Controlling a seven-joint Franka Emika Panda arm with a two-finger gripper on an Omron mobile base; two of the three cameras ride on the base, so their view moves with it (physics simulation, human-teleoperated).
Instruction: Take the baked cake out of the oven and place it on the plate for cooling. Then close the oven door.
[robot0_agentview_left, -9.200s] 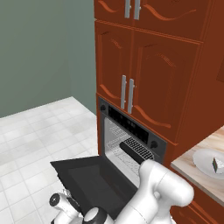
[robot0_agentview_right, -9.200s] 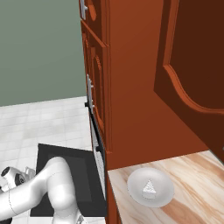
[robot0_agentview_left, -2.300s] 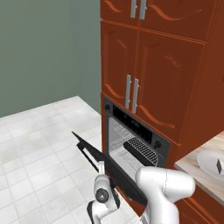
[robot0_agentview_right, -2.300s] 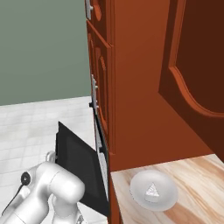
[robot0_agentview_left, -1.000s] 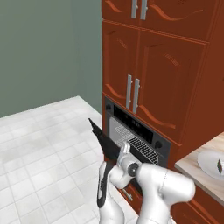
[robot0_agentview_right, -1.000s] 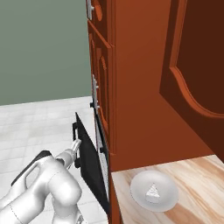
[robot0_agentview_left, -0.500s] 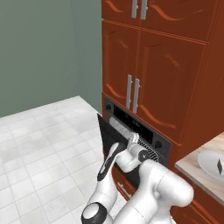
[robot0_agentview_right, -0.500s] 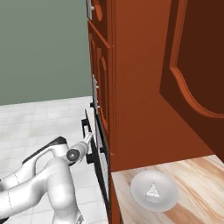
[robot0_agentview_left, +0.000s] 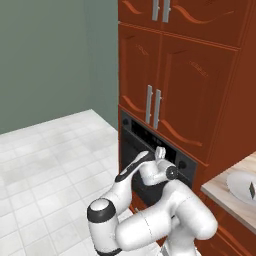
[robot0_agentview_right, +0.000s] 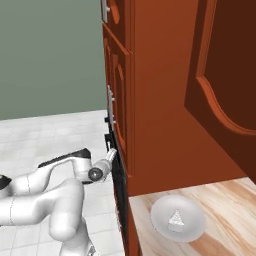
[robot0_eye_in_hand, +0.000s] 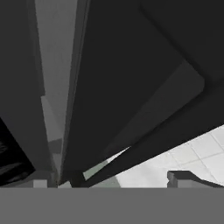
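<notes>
The black oven (robot0_agentview_left: 144, 133) sits in the red-brown cabinet wall. Its oven door (robot0_agentview_left: 128, 154) stands upright, against the oven front or nearly so. From the side, the oven door (robot0_agentview_right: 118, 186) is a thin black edge. My gripper (robot0_agentview_left: 159, 151) presses on the door's outer face with its jaws open and nothing between them. In the hand view the gripper (robot0_eye_in_hand: 111, 182) faces the dark door panel (robot0_eye_in_hand: 131, 78) up close. The baked cake (robot0_agentview_right: 176, 218), a tiny wedge, lies on the white plate (robot0_agentview_right: 161, 226) on the wooden counter. The plate (robot0_agentview_left: 240, 186) and cake (robot0_agentview_left: 251, 189) also appear at the right edge.
Red-brown cabinet doors with silver handles (robot0_agentview_left: 153, 105) rise above the oven. A wooden counter (robot0_agentview_right: 225, 210) runs to the right of it. White floor tiles (robot0_agentview_left: 45, 160) spread out to the left, in front of the oven.
The oven door has swung up from half open to upright against the oven. My hand followed it in, rising toward the oven front. The jaws stayed open.
</notes>
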